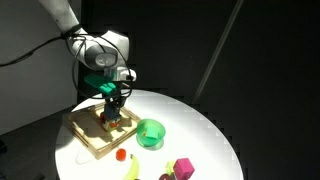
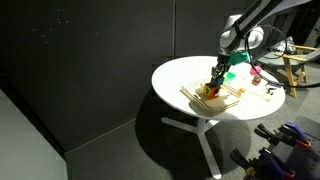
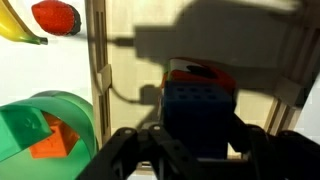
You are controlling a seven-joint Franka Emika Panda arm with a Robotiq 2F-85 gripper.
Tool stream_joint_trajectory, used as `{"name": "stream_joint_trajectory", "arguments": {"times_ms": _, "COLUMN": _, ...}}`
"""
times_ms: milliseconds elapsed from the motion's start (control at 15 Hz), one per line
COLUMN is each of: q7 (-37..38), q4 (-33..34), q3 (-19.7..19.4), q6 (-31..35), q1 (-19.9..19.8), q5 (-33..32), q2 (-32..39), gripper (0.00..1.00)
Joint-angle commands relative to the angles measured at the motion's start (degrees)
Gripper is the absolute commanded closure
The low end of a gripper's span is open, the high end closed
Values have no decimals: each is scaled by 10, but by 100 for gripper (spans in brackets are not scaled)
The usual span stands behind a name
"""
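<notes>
My gripper [image 1: 113,107] [image 2: 214,85] hangs straight down over a wooden rack [image 1: 98,132] [image 2: 213,96] on the round white table [image 1: 210,135]. In the wrist view its fingers [image 3: 190,150] are closed around a dark blue block [image 3: 197,115] that has a red-orange piece [image 3: 200,71] just beyond it, above the wooden board [image 3: 130,100]. The block sits above the rack, on or just over the red-orange piece.
A green bowl [image 1: 150,133] [image 3: 45,135] holding an orange piece [image 3: 47,140] stands beside the rack. A red fruit [image 1: 119,155] [image 3: 55,16], a yellow banana [image 1: 132,168] [image 3: 18,28] and a pink block [image 1: 183,167] lie near the table's front edge.
</notes>
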Motion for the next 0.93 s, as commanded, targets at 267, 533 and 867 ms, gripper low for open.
{"name": "stream_joint_trajectory", "arguments": {"times_ms": 267, "q7": 16, "q4": 16, "q3": -2, "q6": -17, "q1": 4, "q5": -9, "q2": 16, "gripper": 44}}
{"name": "stream_joint_trajectory", "arguments": {"times_ms": 533, "q7": 16, "q4": 17, "q3": -2, "q6": -18, "q1": 4, "q5": -10, "q2": 18, "gripper": 8}}
{"name": "stream_joint_trajectory", "arguments": {"times_ms": 867, "q7": 13, "q4": 13, "q3": 0, "q6": -21, "q1": 1, "q5": -6, "q2": 13, "gripper": 0}}
